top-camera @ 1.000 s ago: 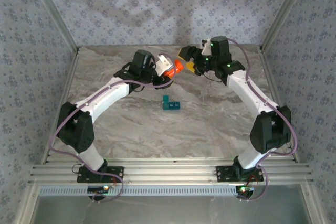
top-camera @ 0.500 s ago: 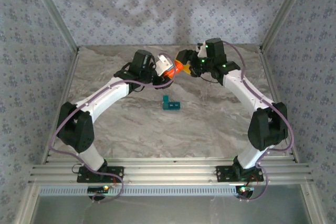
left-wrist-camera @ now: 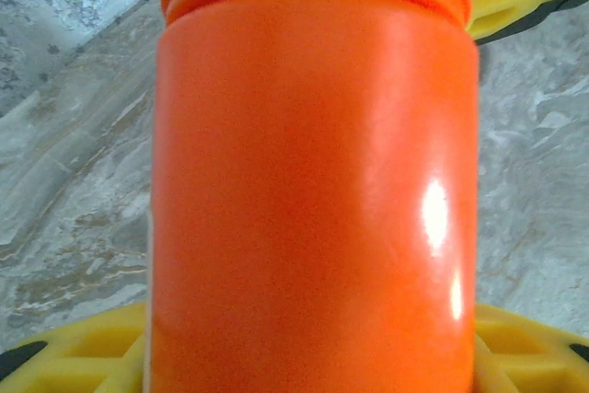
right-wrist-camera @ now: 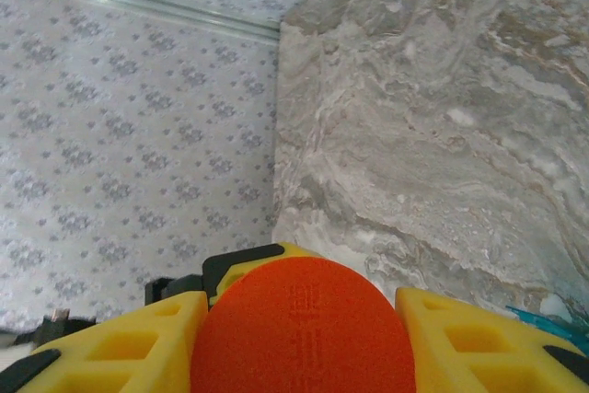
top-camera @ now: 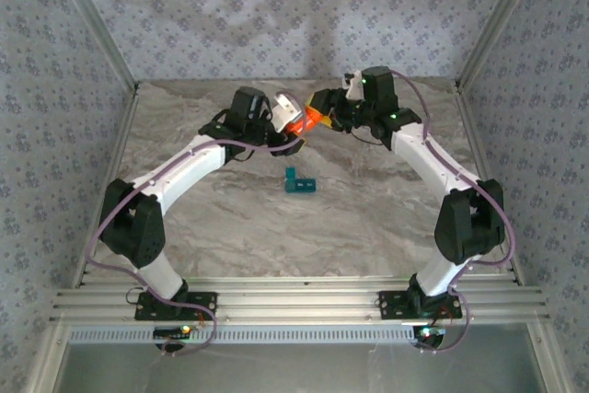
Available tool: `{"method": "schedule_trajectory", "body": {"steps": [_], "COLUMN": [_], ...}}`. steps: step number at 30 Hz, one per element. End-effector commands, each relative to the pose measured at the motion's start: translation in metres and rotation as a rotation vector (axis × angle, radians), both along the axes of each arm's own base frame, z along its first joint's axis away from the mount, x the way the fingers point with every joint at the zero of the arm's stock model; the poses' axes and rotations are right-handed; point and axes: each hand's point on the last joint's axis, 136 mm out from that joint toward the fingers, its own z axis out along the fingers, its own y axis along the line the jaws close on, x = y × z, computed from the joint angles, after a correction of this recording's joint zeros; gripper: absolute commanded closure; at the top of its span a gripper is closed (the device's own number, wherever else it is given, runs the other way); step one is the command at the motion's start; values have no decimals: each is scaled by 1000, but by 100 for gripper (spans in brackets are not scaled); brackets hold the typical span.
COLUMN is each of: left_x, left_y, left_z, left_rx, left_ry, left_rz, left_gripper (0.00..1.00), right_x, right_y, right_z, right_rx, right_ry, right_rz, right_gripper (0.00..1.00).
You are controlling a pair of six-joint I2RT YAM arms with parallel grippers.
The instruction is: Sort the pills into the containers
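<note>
While left claw holds bottle, right claw clamps its cap.

The orange bottle runs off the left wrist view's bottom edge and hides most of the left gripper's fingers. The cap is cut by the right wrist view's lower edge. From above, the teal pill box is too small to show how its lids stand.

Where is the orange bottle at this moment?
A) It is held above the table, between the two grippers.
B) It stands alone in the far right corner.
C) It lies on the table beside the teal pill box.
A: the left gripper holds the orange bottle off the table, and its cap sits inside the right gripper.
</note>
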Motion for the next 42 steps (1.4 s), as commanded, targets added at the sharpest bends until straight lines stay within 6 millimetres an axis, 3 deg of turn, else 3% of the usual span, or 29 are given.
{"method": "schedule_trajectory", "body": {"steps": [1, 9, 12, 14, 17, 25, 28, 34, 42], "left_x": [-7, -7, -4, -2, 2, -3, -3, -3, -2], "left_y": [-5, 1, 4, 5, 10, 4, 2, -2, -6], "left_z": [52, 84, 84, 81, 73, 40, 32, 21, 15], "left_rx": [-167, -363, -373, -352, -297, -65, -11, 48, 73], "left_ry": [-16, 56, 58, 51, 22, -74, -98, -117, -110], "left_rz": [-51, -62, -51, -38, -7, -26, -24, -32, -47], "left_gripper": [100, 100, 100, 100, 100, 100, 100, 100, 100], "right_x": [-1, -2, -1, -1, 3, 17, 18, 15, 6], "right_y": [-8, -11, -12, -14, -28, -68, -70, -60, -33], "right_z": [12, 25, 32, 38, 44, 18, 11, -1, -1], "right_rx": [-3, 34, 40, 37, 17, -18, -8, -14, -12], "right_ry": [-149, -285, -284, -282, -259, -21, 37, 97, 98], "right_rz": [62, 143, 135, 117, 51, -177, -206, -201, -144], "right_gripper": [55, 53, 44, 31, 22, 19, 19, 18, 18]}}
